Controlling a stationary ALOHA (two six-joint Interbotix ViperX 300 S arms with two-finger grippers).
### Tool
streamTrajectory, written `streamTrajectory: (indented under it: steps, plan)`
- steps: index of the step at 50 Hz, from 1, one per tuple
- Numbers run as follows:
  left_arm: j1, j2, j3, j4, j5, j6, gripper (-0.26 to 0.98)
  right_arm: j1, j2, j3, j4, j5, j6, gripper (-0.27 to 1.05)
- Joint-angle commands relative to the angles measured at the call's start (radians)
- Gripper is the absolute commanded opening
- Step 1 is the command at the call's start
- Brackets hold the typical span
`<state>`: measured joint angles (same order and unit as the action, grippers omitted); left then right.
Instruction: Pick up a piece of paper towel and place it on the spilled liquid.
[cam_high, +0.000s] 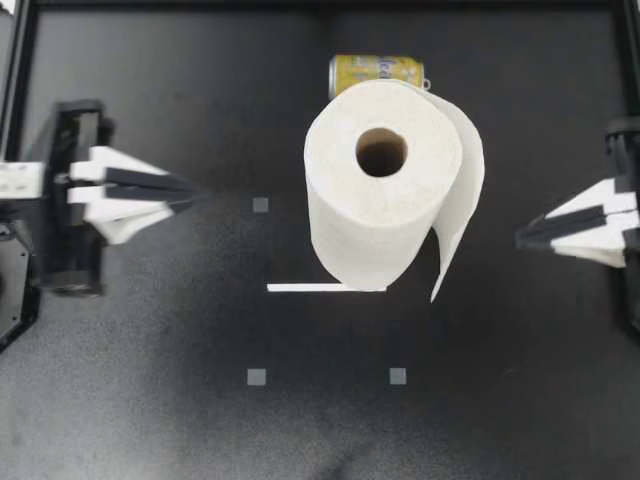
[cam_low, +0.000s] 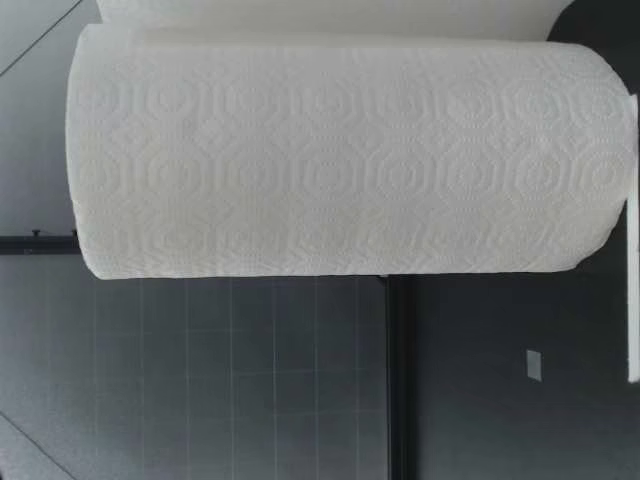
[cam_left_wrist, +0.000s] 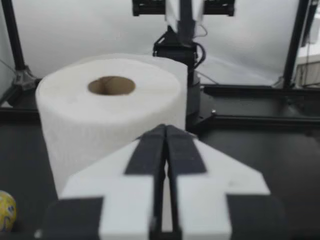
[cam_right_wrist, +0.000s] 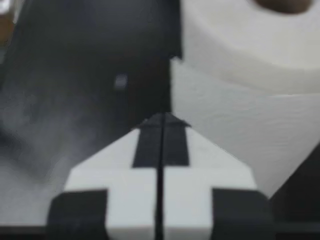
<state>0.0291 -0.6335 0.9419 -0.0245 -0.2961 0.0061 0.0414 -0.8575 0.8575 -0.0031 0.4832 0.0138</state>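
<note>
Shows a paper towel roll (cam_high: 382, 185) upright at the middle of the dark bench (cam_high: 150, 400), with a loose sheet (cam_high: 462, 200) hanging on the side toward the right claw (cam_high: 520, 238). Just behind the roll, a yellow can (cam_high: 376, 71) on its side. Left claw (cam_high: 190, 192) and right claw both closed, empty, well apart from the roll.

Left claw (cam_high: 190, 194): white wedge, black strips.

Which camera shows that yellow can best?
The top view: the yellow can lies on its side beside the paper towel roll, which partly hides it. The left wrist view catches only a yellow sliver. The low and right wrist views do not show it.
</note>
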Motion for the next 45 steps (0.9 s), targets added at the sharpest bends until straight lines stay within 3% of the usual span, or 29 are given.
streamTrajectory:
  steps: [1, 8, 15, 24, 34, 45]
  plan:
    - [0.025, 0.055, -0.08, -0.002, 0.014, 0.003, 0.08, 0.041, 0.052, -0.074, -0.002, 0.072, 0.003, 0.01]
    - [0.057, 0.147, -0.17, 0.003, 0.069, 0.008, 0.08, 0.077, 0.126, -0.127, -0.043, 0.178, 0.064, 0.01]
    - [0.075, 0.233, -0.256, 0.02, 0.104, 0.009, 0.08, 0.147, 0.183, -0.173, -0.216, 0.373, 0.255, 0.0]
    - [0.097, 0.318, -0.336, 0.029, 0.11, 0.014, 0.08, 0.425, 0.249, -0.239, -0.588, 0.716, 0.641, 0.0]
    - [0.098, 0.393, -0.399, 0.032, 0.114, 0.044, 0.08, 0.707, 0.328, -0.256, -0.871, 0.974, 1.012, 0.0]
    - [0.106, 0.423, -0.408, 0.034, 0.114, 0.055, 0.08, 0.801, 0.476, -0.244, -1.063, 0.982, 1.226, 0.0]
